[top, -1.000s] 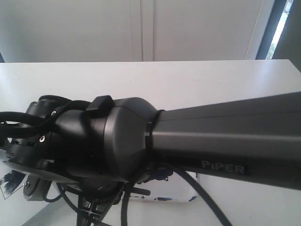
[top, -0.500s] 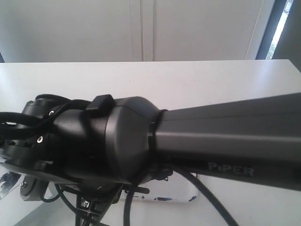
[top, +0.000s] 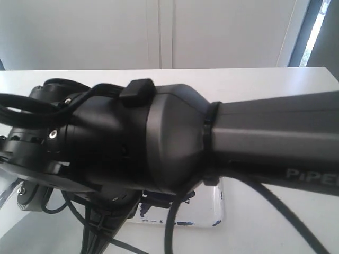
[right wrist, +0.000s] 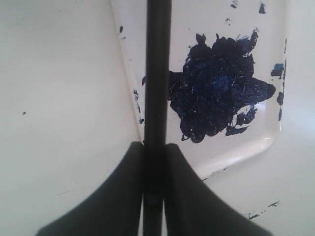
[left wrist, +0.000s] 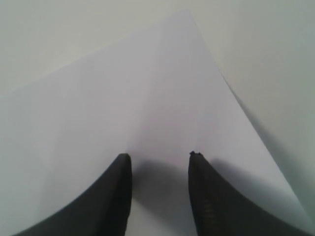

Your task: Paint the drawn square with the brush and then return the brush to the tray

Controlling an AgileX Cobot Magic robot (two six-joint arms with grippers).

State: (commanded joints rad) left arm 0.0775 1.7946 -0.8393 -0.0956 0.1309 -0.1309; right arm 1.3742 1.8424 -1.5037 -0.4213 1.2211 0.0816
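Observation:
In the right wrist view my right gripper is shut on the black handle of the brush. The handle runs over the edge of the white tray, beside its large dark blue paint blotch. The bristles and ferrule are out of view. My left gripper is open with nothing between its fingers, low over a corner of the white paper sheet. The drawn square is hidden. In the exterior view a black arm fills the middle, and only a paint-specked corner of the tray shows under it.
A white table stretches back to a pale wall. Black cables hang below the arm near the tray. Small paint specks lie on the table beside the tray.
In the exterior view the big arm has risen and shifted right, looming larger. More of the tray shows beneath it, and the painted patch at the far left is no longer visible.

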